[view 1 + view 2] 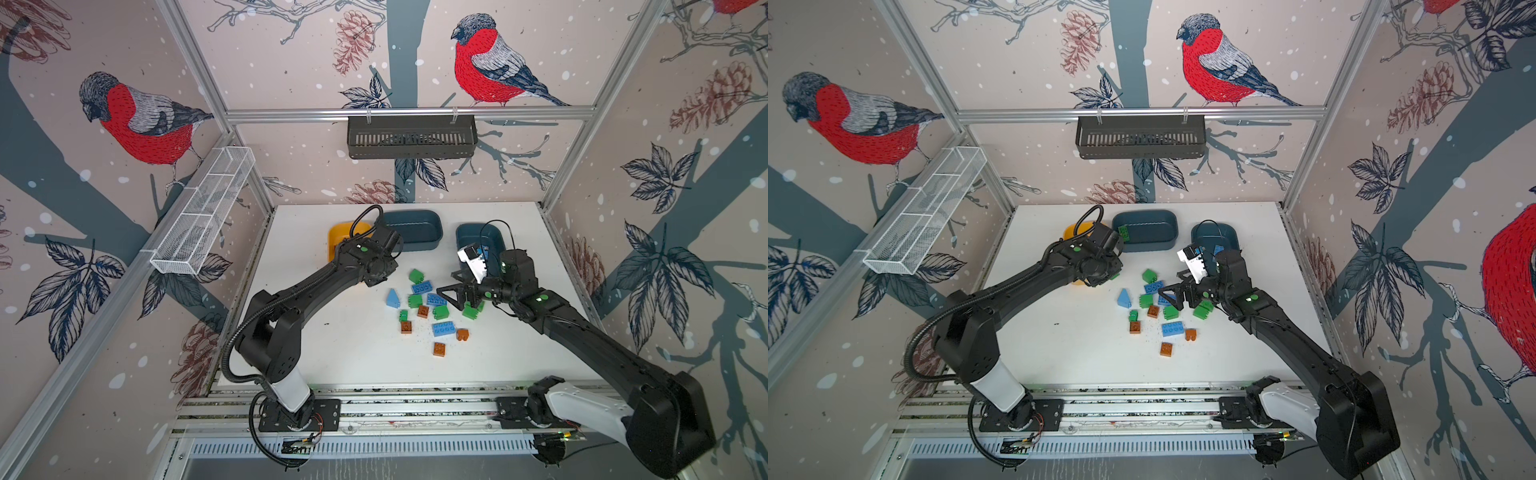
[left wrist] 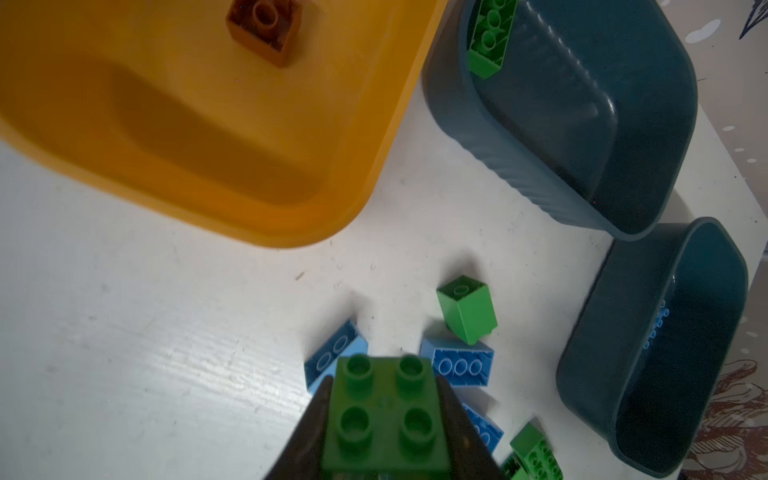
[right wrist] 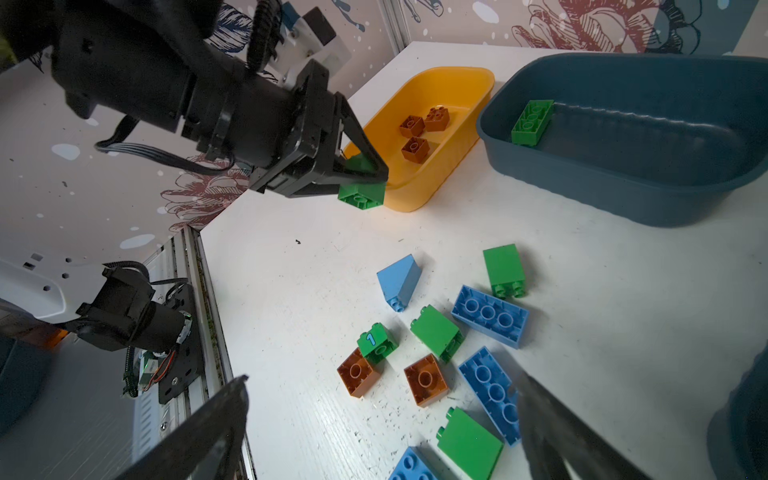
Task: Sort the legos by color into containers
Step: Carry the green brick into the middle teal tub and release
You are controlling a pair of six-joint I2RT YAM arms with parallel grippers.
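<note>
Legos (image 1: 422,287) — small studded plastic bricks in green, light blue and brown-orange — lie clustered on the white worktop (image 1: 332,340), bare surface open toward its front and left edges. Left hand (image 3: 376,176) pinches a green four-stud brick (image 2: 384,411) near the rim of the yellow plastic tub (image 3: 415,199). Right hand (image 1: 446,282) hangs spread wide over the cluster, beside a dark teal plastic tub (image 1: 465,232).

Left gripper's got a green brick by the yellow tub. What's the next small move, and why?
Probably swing the left gripper across to the adjacent teal tub and release there. It is shut on a green brick beside the yellow tub, which shows only brown bricks, while that teal tub holds a long green brick.
</note>
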